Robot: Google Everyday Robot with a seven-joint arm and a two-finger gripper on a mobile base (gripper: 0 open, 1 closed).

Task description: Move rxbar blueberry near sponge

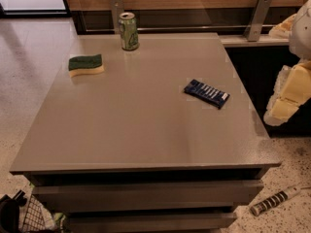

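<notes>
Gripper (287,97) half cut off at right edge, grip state unreadable; bar (206,93) centre-right, sponge (86,64) upper left, well apart.

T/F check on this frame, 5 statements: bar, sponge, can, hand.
1. The rxbar blueberry lies flat on the right half of the table. True.
2. The sponge touches the green can. False: they are apart, and the sponge lies left of the can and nearer the camera.
3. The hand holds the rxbar blueberry. False: the hand hangs at the right edge of the view, beyond the table's side, and the bar lies on the tabletop apart from it.
4. The green can stands upright near the far edge. True.
5. The sponge lies yellow side up. False: its green side is up.
</notes>
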